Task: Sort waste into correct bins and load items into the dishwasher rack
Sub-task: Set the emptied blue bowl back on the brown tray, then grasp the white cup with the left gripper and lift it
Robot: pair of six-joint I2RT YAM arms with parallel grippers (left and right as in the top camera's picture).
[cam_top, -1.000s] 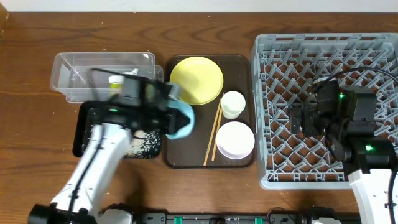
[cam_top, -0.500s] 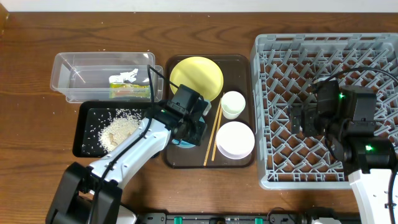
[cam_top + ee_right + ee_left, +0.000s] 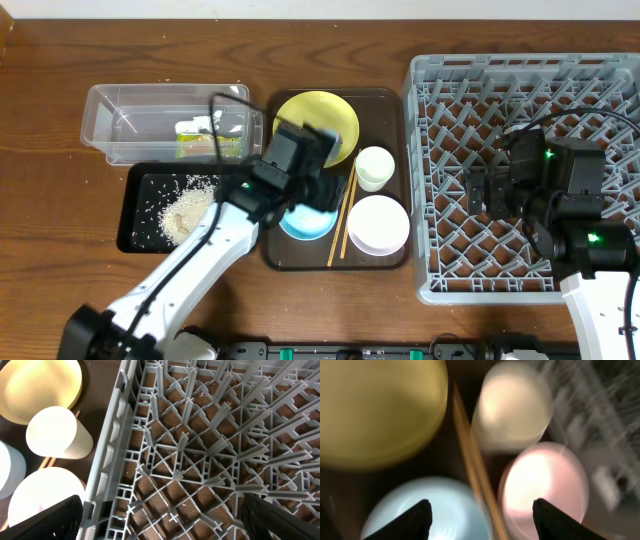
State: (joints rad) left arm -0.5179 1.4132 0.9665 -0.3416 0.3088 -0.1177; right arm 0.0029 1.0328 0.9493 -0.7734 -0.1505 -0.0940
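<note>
The light blue bowl sits upright on the brown serving tray, and my left gripper hangs open just above its far rim, holding nothing. In the blurred left wrist view the open left gripper spans the blue bowl and the chopsticks. The yellow plate, white cup, white bowl and chopsticks lie on the same tray. Rice lies in the black tray. The wrapper is in the clear tub. My right gripper hovers open over the grey rack.
The brown serving tray sits between the bins on the left and the rack on the right. In the right wrist view the rack wall separates the pegs from the cup and white bowl.
My left gripper carried the blue bowl from over the black tray back to the brown tray, set it down and opened. Rice now lies in the black tray. The right arm stayed still.
</note>
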